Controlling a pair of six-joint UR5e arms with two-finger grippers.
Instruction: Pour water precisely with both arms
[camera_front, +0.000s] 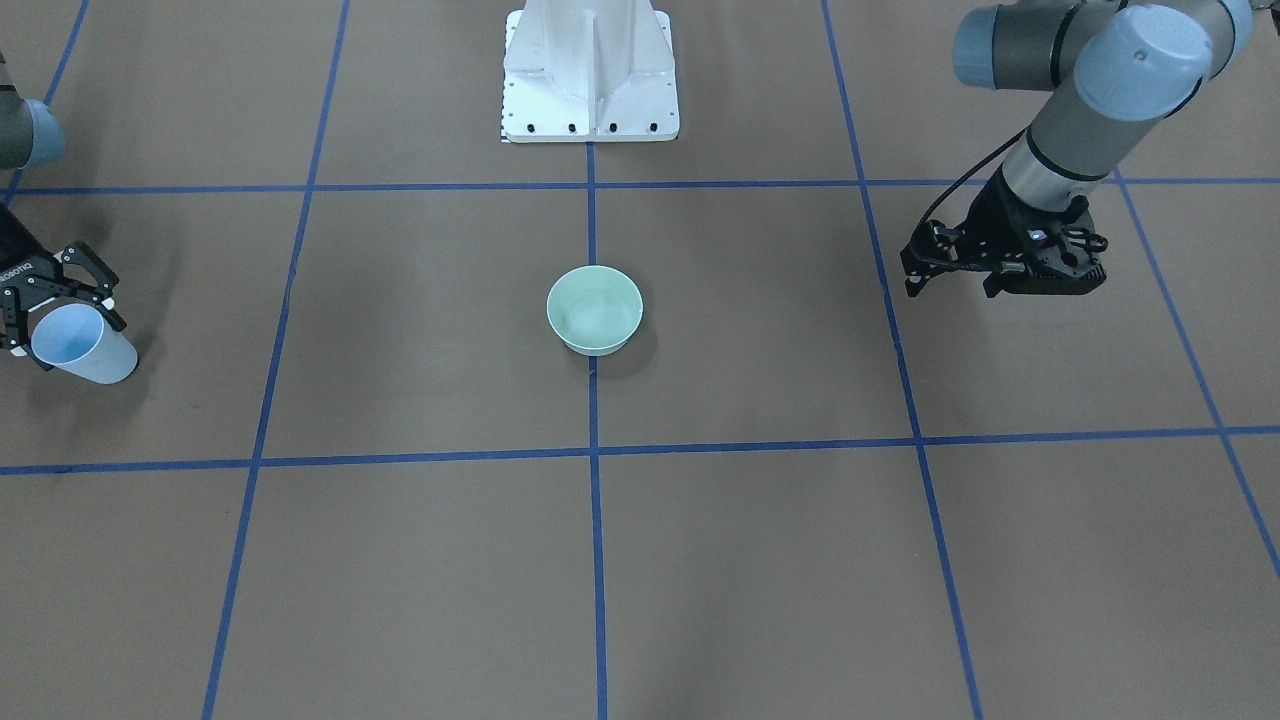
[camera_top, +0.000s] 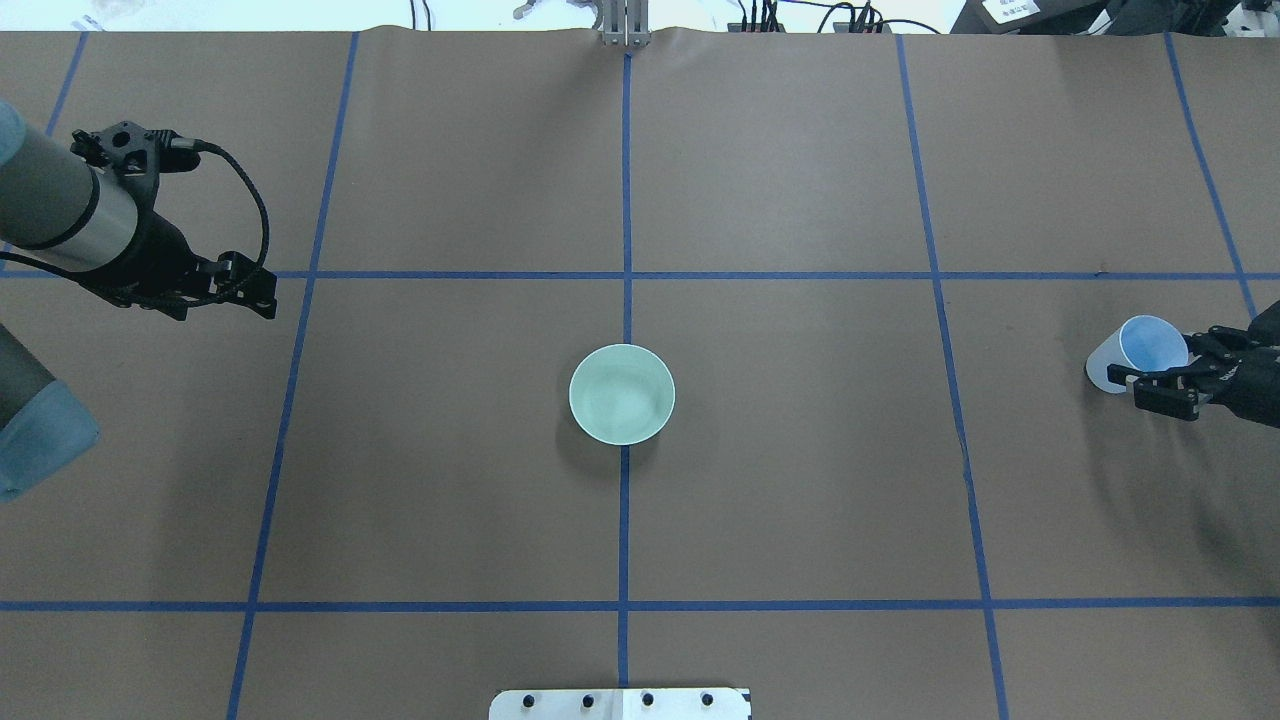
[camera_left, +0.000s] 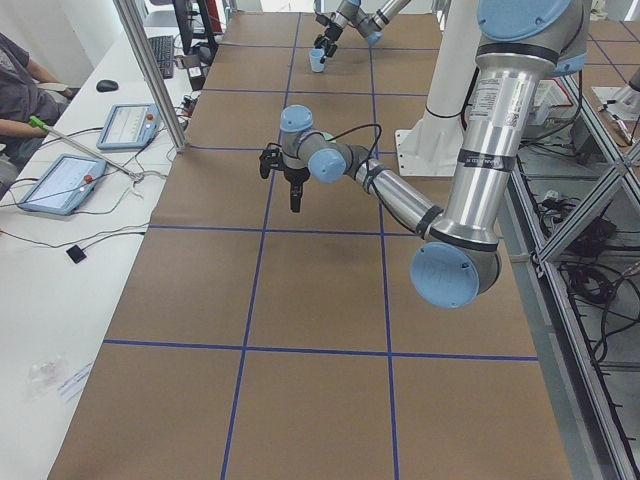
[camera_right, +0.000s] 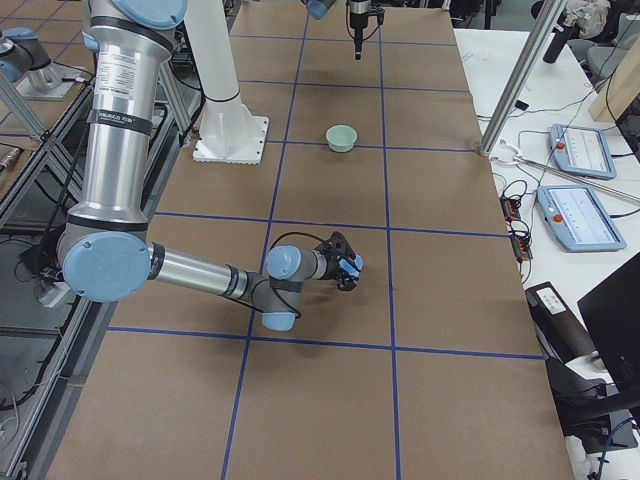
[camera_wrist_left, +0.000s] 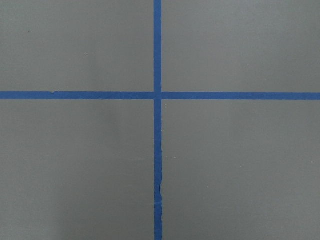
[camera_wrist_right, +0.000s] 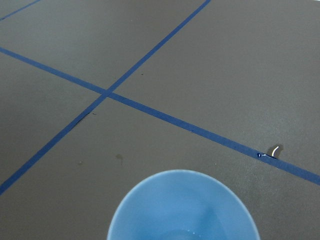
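Note:
A pale green bowl (camera_front: 594, 310) (camera_top: 621, 393) stands at the table's centre, on the middle blue tape line. Faint whitish ripples of water (camera_top: 628, 402) show inside it. My right gripper (camera_top: 1140, 372) (camera_front: 68, 332) is opening at a light-blue cup (camera_top: 1128, 358) (camera_front: 88, 345) far out at my right side, low over the table and somewhat tilted. The right wrist view shows the cup's rim (camera_wrist_right: 182, 210) with small glints at its bottom. My left gripper (camera_top: 262, 300) (camera_front: 914, 278) is open and empty, far from the bowl on my left.
The white pedestal base (camera_front: 590, 70) (camera_top: 620, 703) stands at the robot's edge of the table. Small droplets (camera_wrist_right: 274, 150) lie on the brown paper near the cup. Operators' tablets (camera_right: 580, 150) sit on a side bench beyond the table.

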